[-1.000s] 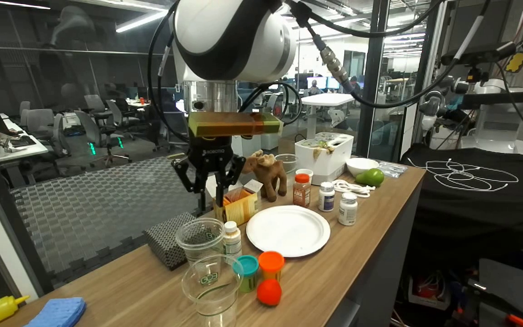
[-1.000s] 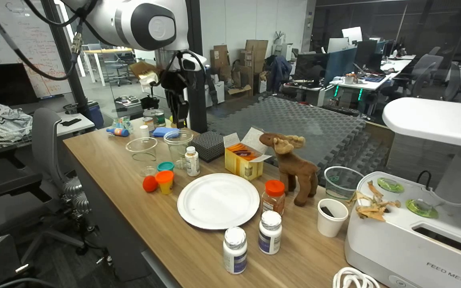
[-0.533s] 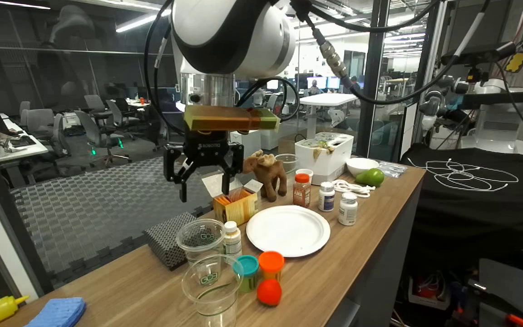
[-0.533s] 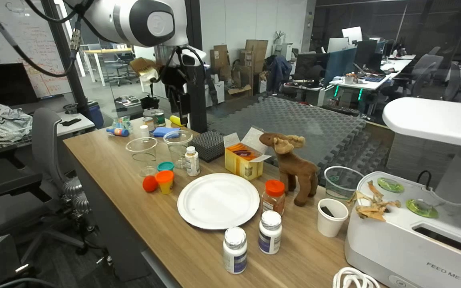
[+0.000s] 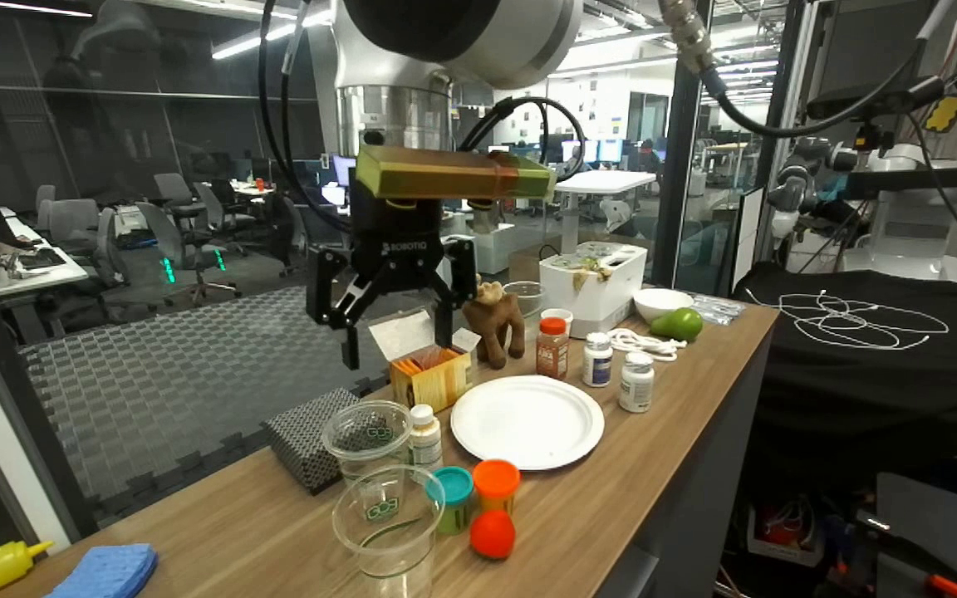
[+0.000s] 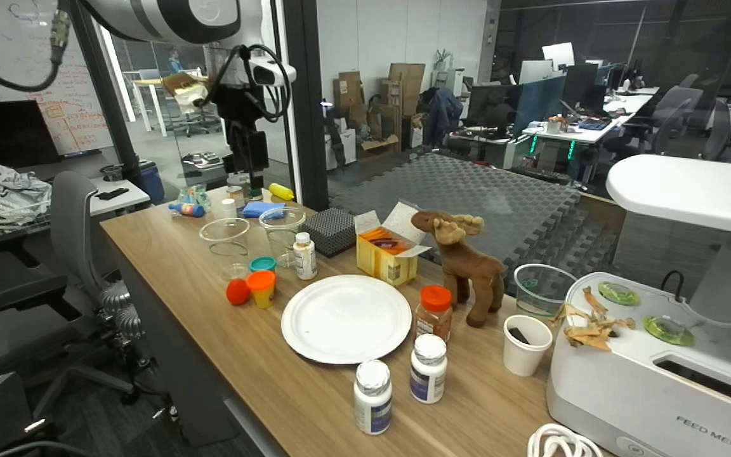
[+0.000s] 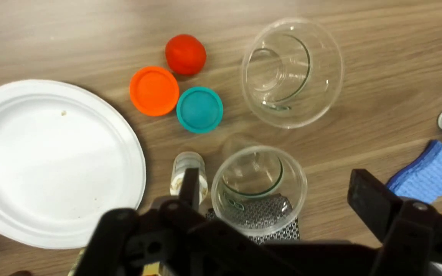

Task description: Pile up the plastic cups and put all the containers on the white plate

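1. Now, claw, one: jaws standing wide apart, nothing held. A second ago they were much nearer together; I have shifted the claw a little too.
2. Bottle-side cup, clear plastic: upright on the counter, close beside the white bottle, lower than my claw and apart from it. In the wrist view it shows between the spread jaws.
3. Outer cup, clear plastic: upright, near the teal pot. Neither cup has moved in that second; no pile yet.
4. Orange pot, lidded: on the counter, just beside the teal pot and a red ball.
5. White plate: flat on the counter, neither pot on it.
6. Meaning, as I judge it: the wider opening readies me to take a cup; stacking likely comes first, and every step remains to be done.
7. Caution: thin walls may flex if I squeeze hard.
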{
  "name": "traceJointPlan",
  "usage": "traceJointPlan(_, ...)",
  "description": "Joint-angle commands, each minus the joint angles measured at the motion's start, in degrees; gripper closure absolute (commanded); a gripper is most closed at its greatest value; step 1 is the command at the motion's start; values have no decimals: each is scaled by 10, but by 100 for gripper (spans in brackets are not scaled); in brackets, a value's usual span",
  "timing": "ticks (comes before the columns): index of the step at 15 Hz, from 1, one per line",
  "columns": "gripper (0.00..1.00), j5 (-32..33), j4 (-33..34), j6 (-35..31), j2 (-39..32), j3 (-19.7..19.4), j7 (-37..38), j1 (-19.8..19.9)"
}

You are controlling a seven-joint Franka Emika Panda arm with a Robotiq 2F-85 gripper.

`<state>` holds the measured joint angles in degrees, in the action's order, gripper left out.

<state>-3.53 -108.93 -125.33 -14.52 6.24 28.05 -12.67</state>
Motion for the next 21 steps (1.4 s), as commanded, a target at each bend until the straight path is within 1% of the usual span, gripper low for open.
traceJointPlan(1, 0, -19, -83, -17, 48, 16, -17, -4)
traceJointPlan(3, 0, -34, -113, -35, 49, 29, -36, -4)
traceJointPlan(5, 0, -32, -130, -51, 44, 36, -40, -9)
traceJointPlan(9, 0, 28, -142, -76, 28, 31, -16, -25)
traceJointPlan(13, 0, 74, -123, -78, -1, 22, -14, -25)
traceJointPlan(20, 0, 88, -76, -78, -65, 14, -19, -32)
traceJointPlan(21, 8, 90, -70, -77, -70, 13, -17, -35)
